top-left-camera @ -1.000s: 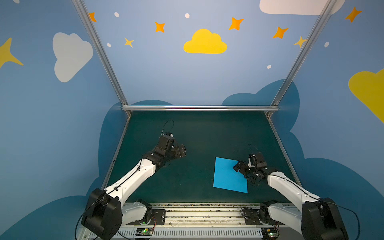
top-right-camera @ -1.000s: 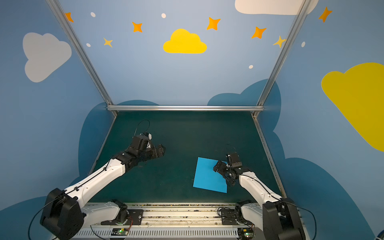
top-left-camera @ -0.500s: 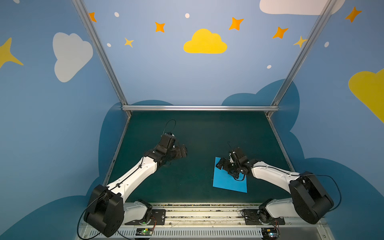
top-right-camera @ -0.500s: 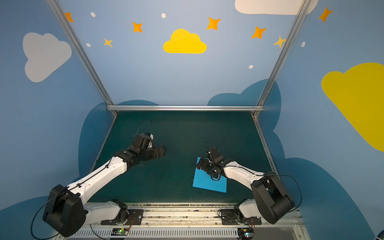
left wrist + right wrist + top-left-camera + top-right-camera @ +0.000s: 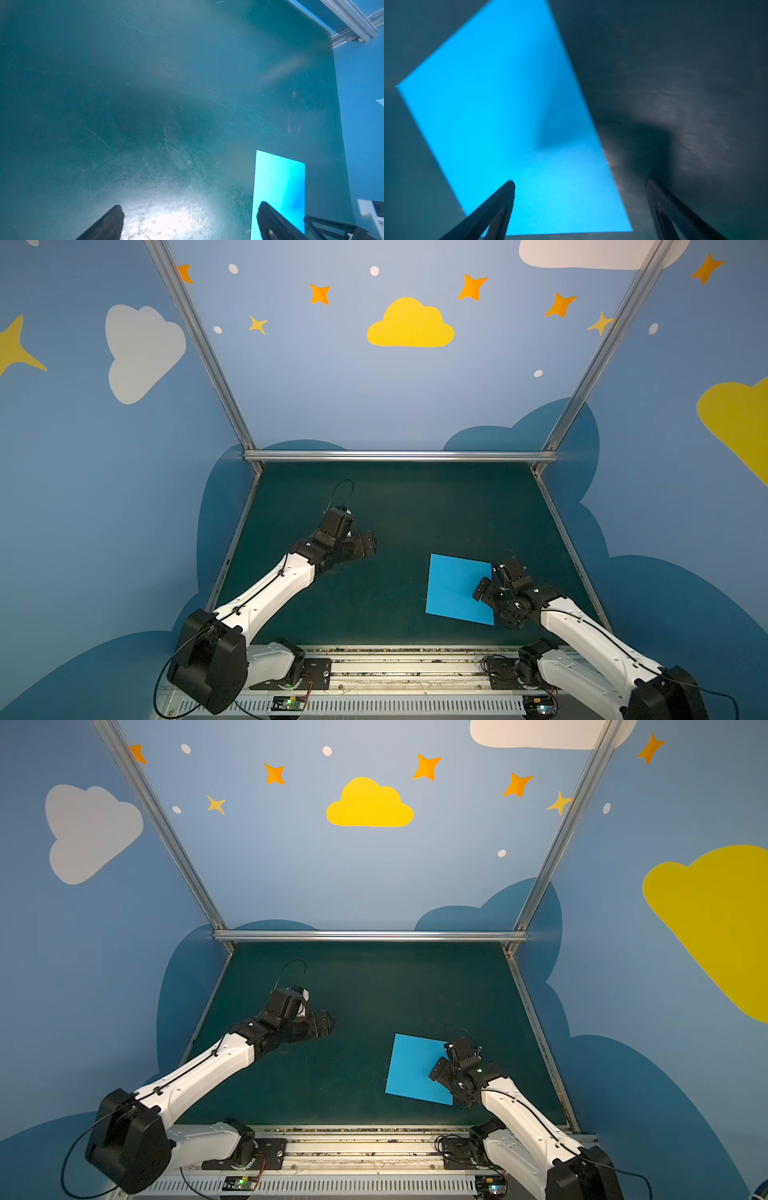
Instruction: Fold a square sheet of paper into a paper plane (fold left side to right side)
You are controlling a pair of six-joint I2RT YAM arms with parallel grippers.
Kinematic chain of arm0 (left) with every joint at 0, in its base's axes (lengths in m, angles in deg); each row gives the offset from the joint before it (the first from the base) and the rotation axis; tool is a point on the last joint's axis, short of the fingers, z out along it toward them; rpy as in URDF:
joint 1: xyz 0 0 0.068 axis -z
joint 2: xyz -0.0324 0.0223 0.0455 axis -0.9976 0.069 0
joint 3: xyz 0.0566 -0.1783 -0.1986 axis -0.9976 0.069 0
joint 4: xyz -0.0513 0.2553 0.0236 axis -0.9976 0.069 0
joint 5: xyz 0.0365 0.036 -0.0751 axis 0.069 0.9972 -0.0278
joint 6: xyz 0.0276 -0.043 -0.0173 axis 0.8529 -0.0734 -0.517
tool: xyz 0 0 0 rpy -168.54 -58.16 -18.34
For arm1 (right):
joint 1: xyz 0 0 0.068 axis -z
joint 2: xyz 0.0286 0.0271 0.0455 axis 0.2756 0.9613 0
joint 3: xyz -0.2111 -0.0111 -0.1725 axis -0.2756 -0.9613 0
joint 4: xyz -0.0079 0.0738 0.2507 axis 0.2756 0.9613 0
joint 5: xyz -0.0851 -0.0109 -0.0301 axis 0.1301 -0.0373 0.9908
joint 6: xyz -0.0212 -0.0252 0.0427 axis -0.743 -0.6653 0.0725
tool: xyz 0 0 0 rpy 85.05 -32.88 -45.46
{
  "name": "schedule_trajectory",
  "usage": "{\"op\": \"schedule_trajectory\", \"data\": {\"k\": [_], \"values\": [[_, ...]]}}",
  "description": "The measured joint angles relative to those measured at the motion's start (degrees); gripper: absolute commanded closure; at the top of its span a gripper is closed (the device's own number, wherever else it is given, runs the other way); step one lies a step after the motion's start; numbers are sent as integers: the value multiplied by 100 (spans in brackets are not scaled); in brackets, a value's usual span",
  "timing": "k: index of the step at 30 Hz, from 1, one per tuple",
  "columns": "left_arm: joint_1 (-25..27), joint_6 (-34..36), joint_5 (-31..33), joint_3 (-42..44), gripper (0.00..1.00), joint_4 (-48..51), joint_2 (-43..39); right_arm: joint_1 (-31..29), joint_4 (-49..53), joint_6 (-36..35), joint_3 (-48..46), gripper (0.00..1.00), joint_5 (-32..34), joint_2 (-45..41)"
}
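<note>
sky-blue and flat, the square sheet of paper lies unfolded on the dark green counter, right of the middle and towards the near edge in both top views. the right gripper is at the sheet's right edge, jaws spread wide and grasping nothing. in the right wrist view one finger is over the paper, and its mate is past the edge over bare counter. the left gripper hangs well apart to the left, likewise released and empty.
</note>
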Motion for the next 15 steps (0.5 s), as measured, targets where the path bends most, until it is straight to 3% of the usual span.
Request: {"op": "schedule_trajectory", "data": {"k": [10, 15], "values": [[0, 2, -4, 0, 0, -9, 164, 57, -57, -291, 70, 6, -256, 330], [2, 2, -4, -2, 0, -42, 186, -398, 2, -170, 225, 8, 81, 861]]}}
